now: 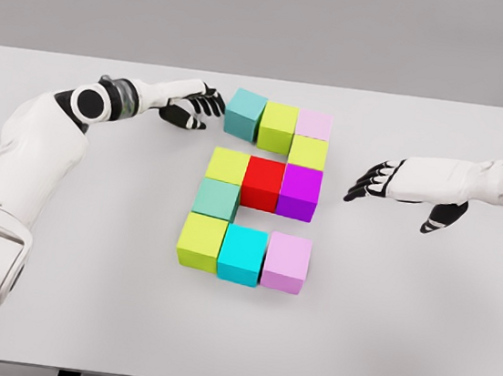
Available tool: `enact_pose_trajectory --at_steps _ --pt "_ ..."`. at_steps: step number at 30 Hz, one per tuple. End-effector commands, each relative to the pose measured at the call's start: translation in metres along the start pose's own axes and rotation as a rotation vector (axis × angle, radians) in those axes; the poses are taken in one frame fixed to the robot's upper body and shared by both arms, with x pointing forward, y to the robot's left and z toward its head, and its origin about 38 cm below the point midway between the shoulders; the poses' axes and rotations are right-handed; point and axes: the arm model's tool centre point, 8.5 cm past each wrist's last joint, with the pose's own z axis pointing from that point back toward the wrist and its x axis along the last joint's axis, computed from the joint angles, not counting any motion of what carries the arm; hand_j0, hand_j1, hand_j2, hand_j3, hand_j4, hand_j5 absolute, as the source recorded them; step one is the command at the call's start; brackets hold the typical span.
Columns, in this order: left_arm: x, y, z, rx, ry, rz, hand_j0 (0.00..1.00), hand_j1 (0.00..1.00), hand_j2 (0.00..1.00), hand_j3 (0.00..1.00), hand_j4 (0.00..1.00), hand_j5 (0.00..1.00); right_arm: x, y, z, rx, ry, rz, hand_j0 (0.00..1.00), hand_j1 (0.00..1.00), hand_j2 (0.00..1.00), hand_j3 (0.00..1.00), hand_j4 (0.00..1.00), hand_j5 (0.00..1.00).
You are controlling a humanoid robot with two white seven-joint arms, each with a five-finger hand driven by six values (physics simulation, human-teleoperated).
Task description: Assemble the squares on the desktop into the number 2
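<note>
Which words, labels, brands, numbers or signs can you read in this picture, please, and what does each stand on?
No printed text: none shows on the cubes, the white table or the arms.
"2": not printed, only the figure that the coloured cubes form together, from the teal cube at its top left to the pink cube at its bottom right.

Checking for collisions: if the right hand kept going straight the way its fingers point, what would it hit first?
Probably the purple cube: the right hand, open, points left toward it, though its height above the table is unclear.
</note>
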Motion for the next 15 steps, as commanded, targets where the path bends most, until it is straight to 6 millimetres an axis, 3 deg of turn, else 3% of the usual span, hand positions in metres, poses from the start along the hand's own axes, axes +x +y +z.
enact_pose_trajectory --at_steps 1,13,15 --pt "0.0024 0.0023 0.0015 -0.007 -0.015 -0.004 0.68 0.68 0.68 0.68 0.68 0.68 -0.0002 -0.0005 0.0007 -0.004 0.001 -0.005 1.00 1.00 1.00 1.00 1.00 1.00" --pt "0.0003 0.0026 0.0044 -0.016 -0.023 -0.013 0.69 0.69 0.69 0.69 0.69 0.69 0.0000 -0.0007 0.0001 -0.005 0.000 -0.004 1.00 1.00 1.00 1.00 1.00 1.00" --pt "-0.0001 0.0055 0.0056 -0.008 -0.021 -0.009 1.00 1.00 1.00 1.00 1.00 1.00 0.0000 -0.0007 0.0001 -0.005 0.000 -0.004 1.00 1.00 1.00 1.00 1.00 1.00"
